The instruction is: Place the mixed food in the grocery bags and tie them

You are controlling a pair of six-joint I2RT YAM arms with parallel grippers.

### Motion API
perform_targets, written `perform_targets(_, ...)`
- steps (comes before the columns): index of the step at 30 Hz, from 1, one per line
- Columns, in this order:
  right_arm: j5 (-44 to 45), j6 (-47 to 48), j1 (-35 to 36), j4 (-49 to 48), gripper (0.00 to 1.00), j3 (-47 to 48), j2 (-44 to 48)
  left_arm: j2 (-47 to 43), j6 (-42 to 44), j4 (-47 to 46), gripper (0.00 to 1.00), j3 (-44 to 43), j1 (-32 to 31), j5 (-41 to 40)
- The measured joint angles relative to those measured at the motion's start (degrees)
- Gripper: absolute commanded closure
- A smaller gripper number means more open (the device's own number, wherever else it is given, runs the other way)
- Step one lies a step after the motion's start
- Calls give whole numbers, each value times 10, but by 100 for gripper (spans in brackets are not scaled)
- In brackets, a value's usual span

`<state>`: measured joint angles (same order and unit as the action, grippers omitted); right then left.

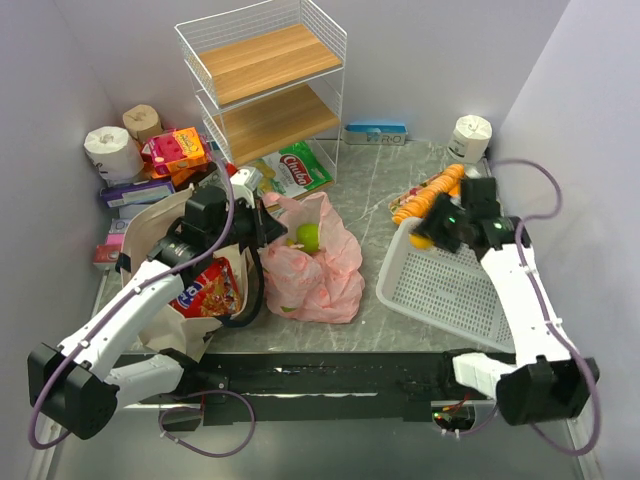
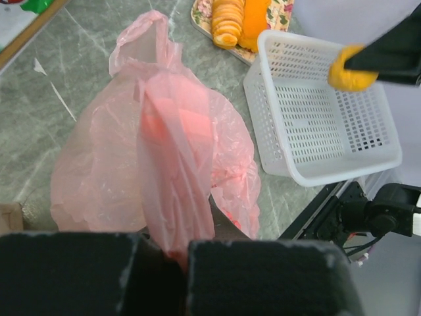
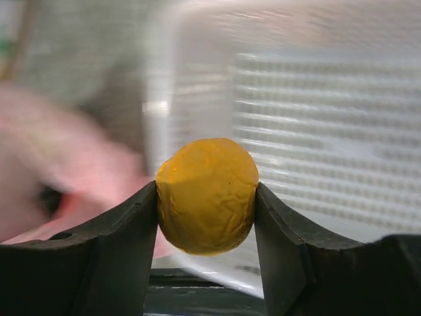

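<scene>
The pink grocery bag [image 1: 320,275] lies mid-table, a green apple [image 1: 308,237] showing in its mouth. My left gripper [image 1: 260,222] is shut on a stretched strip of that bag [image 2: 174,164], pinched between the pads [image 2: 181,249]. At the left slumps the beige tote [image 1: 160,250] with a red snack packet [image 1: 210,290] in it. Over the basket's far corner, my right gripper [image 1: 428,238] is shut on the orange [image 3: 207,195], a fingertip [image 3: 135,224] pressing each side. The same orange [image 2: 352,69] shows in the left wrist view.
A white perforated basket [image 1: 450,290] lies tilted at the right, with a sliced bread roll and an orange food item behind it. A wire shelf [image 1: 265,80] stands at the back. Toilet rolls [image 1: 110,150] and boxes crowd the back left; a green packet [image 1: 300,165] lies by the shelf.
</scene>
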<state>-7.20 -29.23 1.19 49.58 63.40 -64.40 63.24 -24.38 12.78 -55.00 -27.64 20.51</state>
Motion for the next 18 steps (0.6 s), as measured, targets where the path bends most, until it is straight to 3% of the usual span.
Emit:
perform_targets(6, -39, -74, 185, -100, 78, 130, -123, 3, -3, 22, 99, -4, 0, 7)
perform_targets(13, -70, -103, 314, -140, 79, 320, -369, 12, -4, 35, 99, -24, 0, 5)
perform_targets(18, -80, -103, 379, -117, 61, 403, -469, 15, -9, 34, 99, -29, 0, 3)
